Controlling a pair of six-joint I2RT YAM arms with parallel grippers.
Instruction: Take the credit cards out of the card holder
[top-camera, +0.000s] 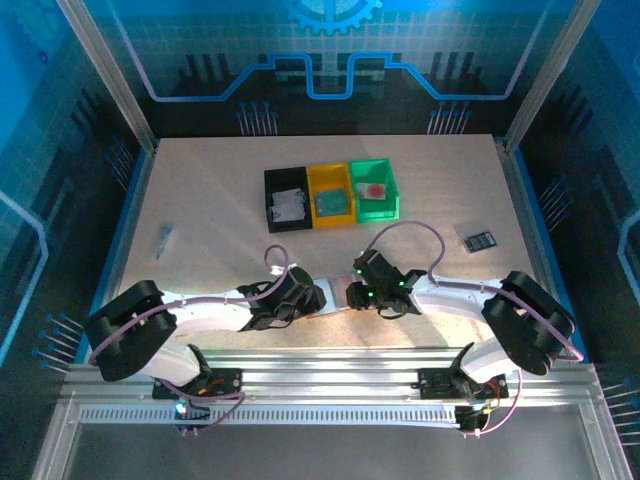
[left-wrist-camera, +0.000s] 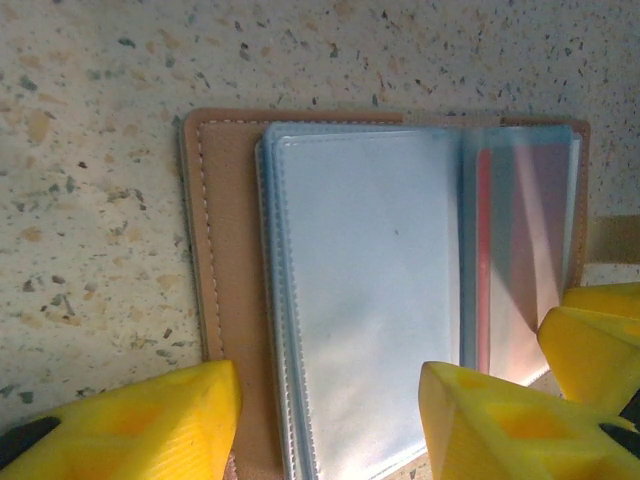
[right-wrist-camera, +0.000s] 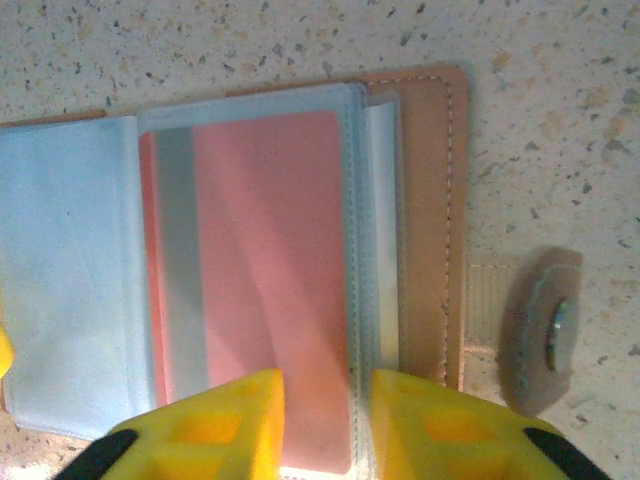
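Table (top-camera: 200, 190), speckled pale top. Far left: small grey item (top-camera: 163, 240), too small to identify.

Left gripper (left-wrist-camera: 330, 400) is low over the left half of the card holder (left-wrist-camera: 225, 250). Its yellow fingers (left-wrist-camera: 130, 425) are well apart: one at the tan cover's outer edge, the other on the pale blue clear pockets (left-wrist-camera: 370, 300). Nothing is between them but the flat wallet.

The card holder lies open and flat at near centre, between the two grippers. Tan cover with white stitching, snap tab (right-wrist-camera: 540, 330) out to its right.

Reddish card (right-wrist-camera: 270, 260) sits inside a clear pocket on the right half.

Right gripper (right-wrist-camera: 325, 385) is at the near edge of that pocket, its fingers (right-wrist-camera: 215, 425) close together with a narrow gap. The card's corner and the pocket edge show in the gap. They do not pinch yet.

Behind, mid-table: black bin (top-camera: 270, 200), yellow bin (top-camera: 328, 172), green bin (top-camera: 375, 165), side by side. Far right: small dark object (top-camera: 480, 240).
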